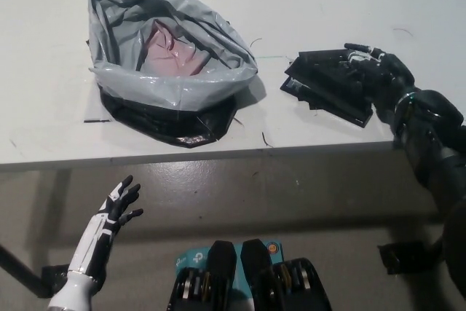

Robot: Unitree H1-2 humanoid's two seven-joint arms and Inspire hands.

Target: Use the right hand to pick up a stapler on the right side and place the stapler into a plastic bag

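A black stapler [325, 84] lies on the white table [306, 5] at the right, near the front edge. My black right hand [377, 72] rests over the stapler's right end, open, its fingers [358, 50] stretched across the top rather than closed around it. An open grey plastic bag [171, 85] stands at the left of the table, with something pink [171, 49] inside. My white left hand [116, 210] hangs open below the table edge at the lower left.
The table's front edge [218, 154] runs across the middle of the picture, with grey floor [291, 202] below it. Black tape marks [95, 120] lie beside the bag. A dark object [408, 256] sits on the floor at the lower right.
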